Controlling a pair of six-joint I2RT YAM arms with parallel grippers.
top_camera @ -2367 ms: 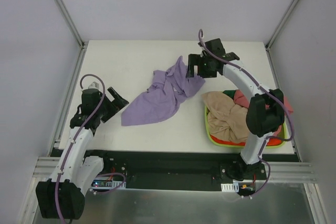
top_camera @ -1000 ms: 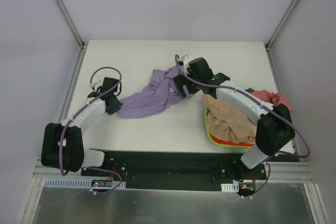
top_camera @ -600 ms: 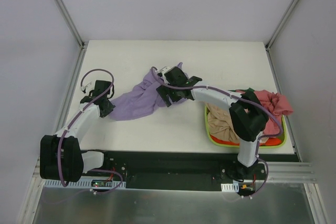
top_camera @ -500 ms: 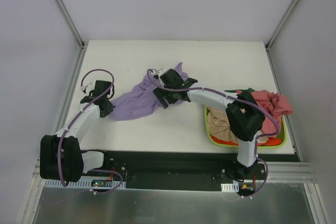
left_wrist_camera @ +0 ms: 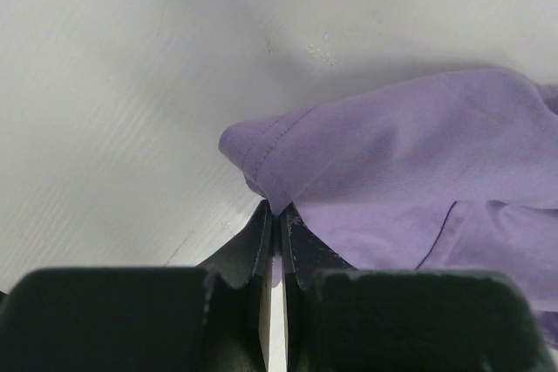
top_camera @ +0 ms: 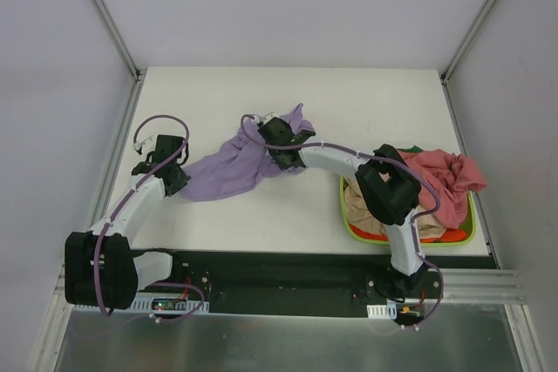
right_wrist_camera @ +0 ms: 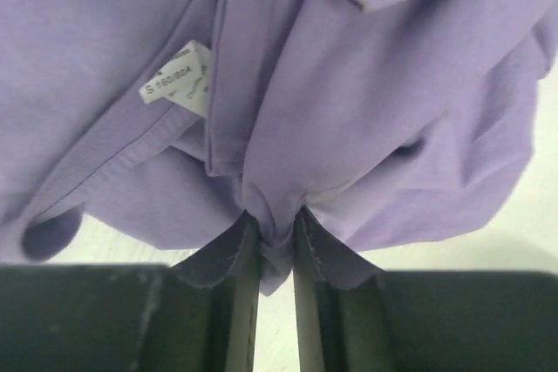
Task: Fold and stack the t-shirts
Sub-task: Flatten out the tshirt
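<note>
- White table (top_camera: 366,102) inside pale walls forms your workspace; read clock directions from its centre in the top view.
- The lavender t-shirt (top_camera: 222,167) lies bunched on the table towards 9 o'clock, not yet spread flat.
- Your left gripper (left_wrist_camera: 277,215) is clamped on a hemmed corner at the shirt's 8 o'clock end. The cloth is pinched at the very fingertips and the rest drapes onto the table.
- Your right gripper (right_wrist_camera: 270,226) is nipped on a gathered fold at the shirt's 2 o'clock end, close to the white size label (right_wrist_camera: 179,83), so probably near the collar.
- Two opposed grips suggest the purpose: drawing the ends apart should stretch the garment open for folding. The right hold looks thick and may carry more than one layer.
- The lime-green basket (top_camera: 462,234) at 4 o'clock holds the tan t-shirt (top_camera: 359,206) and the pinkish-red t-shirt (top_camera: 449,173). Both are heaped and unfolded, apparently kept aside while you work one shirt.
</note>
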